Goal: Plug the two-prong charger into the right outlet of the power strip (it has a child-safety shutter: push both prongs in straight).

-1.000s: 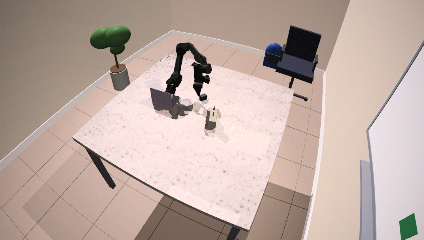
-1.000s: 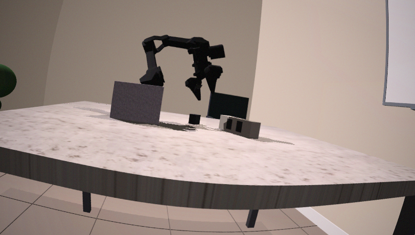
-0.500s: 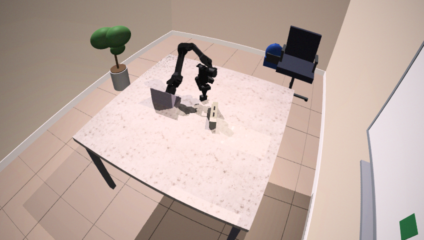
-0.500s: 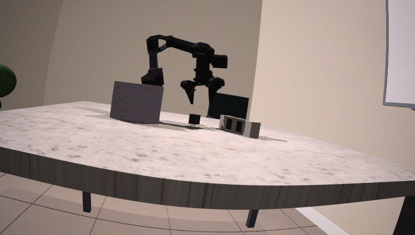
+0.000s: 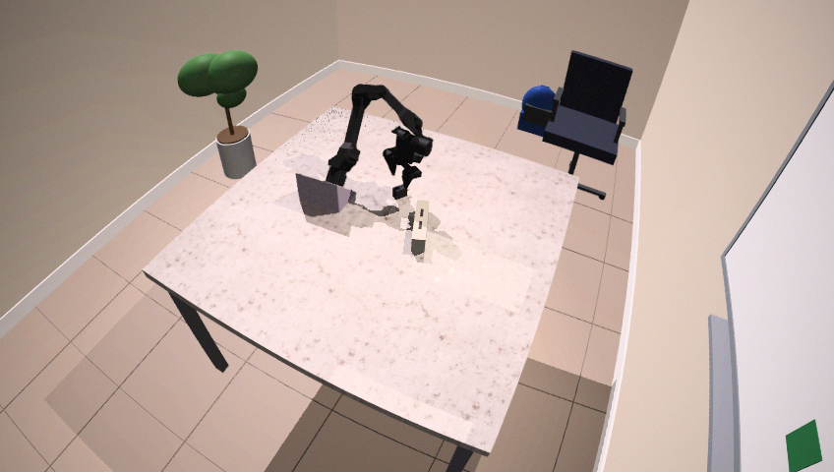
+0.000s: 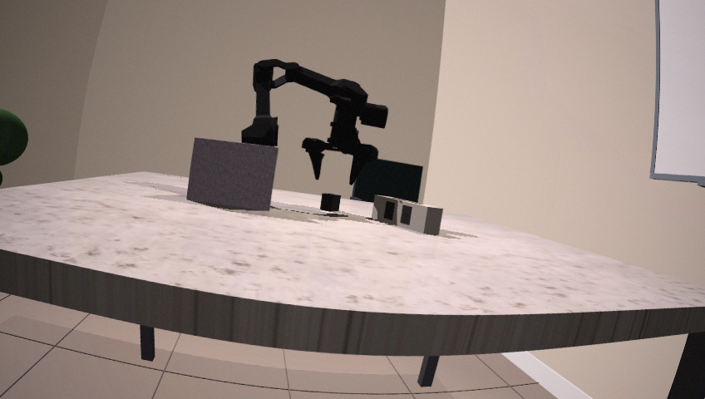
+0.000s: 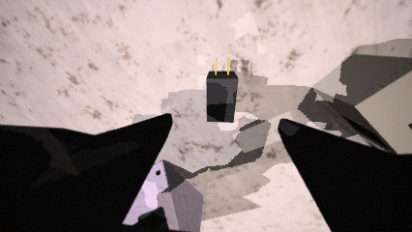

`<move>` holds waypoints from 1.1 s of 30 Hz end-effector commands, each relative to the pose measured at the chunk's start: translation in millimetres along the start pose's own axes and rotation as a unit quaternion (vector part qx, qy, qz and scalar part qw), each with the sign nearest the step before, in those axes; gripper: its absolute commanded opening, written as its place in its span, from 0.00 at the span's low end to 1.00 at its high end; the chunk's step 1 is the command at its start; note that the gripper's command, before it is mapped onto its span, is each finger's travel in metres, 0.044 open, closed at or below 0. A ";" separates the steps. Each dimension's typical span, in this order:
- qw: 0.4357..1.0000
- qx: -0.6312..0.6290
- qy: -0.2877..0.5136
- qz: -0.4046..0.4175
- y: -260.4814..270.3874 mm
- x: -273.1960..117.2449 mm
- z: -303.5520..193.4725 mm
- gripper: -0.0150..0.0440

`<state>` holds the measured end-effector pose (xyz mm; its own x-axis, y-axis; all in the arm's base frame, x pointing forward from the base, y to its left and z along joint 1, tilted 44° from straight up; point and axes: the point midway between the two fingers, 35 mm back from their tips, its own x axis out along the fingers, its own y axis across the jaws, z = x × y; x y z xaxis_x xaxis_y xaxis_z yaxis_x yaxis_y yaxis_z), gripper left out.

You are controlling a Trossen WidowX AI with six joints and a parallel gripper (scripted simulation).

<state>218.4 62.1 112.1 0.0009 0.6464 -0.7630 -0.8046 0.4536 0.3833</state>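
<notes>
Well, my table point(image 5: 374, 304) point(image 6: 297, 262) point(image 7: 73, 58): pale, speckled
Floor point(image 5: 134, 362) point(image 6: 222, 366): pinkish tiles
Plant point(image 5: 234, 71) point(image 6: 9, 137): beyond my table
My hand point(image 5: 398, 176) point(image 6: 334, 180) point(image 7: 223, 121): open, empty

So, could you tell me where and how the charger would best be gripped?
I'd take the charger by its two long sides, coming from above with the tool open around it. It lies flat, its body is a plain block, and the prongs stick out of one end, so that grip should leave them free.
</notes>
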 end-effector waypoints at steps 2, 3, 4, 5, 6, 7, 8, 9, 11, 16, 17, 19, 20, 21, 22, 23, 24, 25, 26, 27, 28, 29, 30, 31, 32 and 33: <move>1.000 -0.005 -0.002 0.002 0.9 3.7 1.8 1.00; 1.000 -0.005 -0.002 0.002 1.0 5.5 1.9 1.00; 1.000 -0.005 -0.003 0.002 1.1 7.4 2.0 1.00; 1.000 -0.005 -0.003 0.002 1.2 9.4 2.1 1.00; 1.000 -0.005 -0.003 0.002 1.3 11.4 2.3 1.00; 1.000 -0.005 -0.003 0.002 1.5 12.7 2.4 1.00; 1.000 -0.005 -0.003 0.002 1.5 13.5 2.6 1.00; 1.000 -0.005 -0.003 0.002 1.6 14.1 2.7 1.00; 1.000 -0.005 -0.003 0.002 1.5 14.9 2.7 1.00; 1.000 -0.005 -0.002 0.002 1.0 21.3 3.3 1.00; 1.000 -0.005 -0.002 0.002 0.9 23.0 3.5 1.00; 1.000 -0.005 -0.002 0.002 0.7 26.3 3.8 1.00; 1.000 -0.005 -0.002 0.002 0.7 27.9 3.9 1.00; 1.000 -0.005 -0.002 0.002 0.6 29.6 4.1 1.00; 1.000 -0.005 -0.002 0.002 0.6 31.2 4.2 1.00; 1.000 -0.005 -0.002 0.002 0.6 32.9 4.4 1.00; 1.000 -0.005 -0.002 0.002 0.6 34.5 4.5 1.00; 1.000 -0.005 -0.002 0.002 0.6 36.2 4.7 1.00; 1.000 -0.005 -0.002 0.002 0.6 37.8 4.8 1.00; 1.000 -0.005 -0.002 0.002 0.7 39.4 4.9 1.00; 1.000 -0.005 -0.002 0.002 0.7 41.1 5.1 1.00; 1.000 -0.005 -0.003 0.002 0.8 42.7 5.2 1.00; 1.000 -0.005 -0.003 0.002 0.9 44.4 5.3 1.00; 1.000 -0.005 -0.003 0.002 1.0 46.0 5.4 1.00; 1.000 -0.005 -0.003 0.002 1.1 47.6 5.6 1.00; 1.000 -0.005 -0.003 0.002 1.2 49.2 5.7 1.00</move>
<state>221.9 94.3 81.3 0.0034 0.6473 -0.7622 -0.8137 0.4449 0.3741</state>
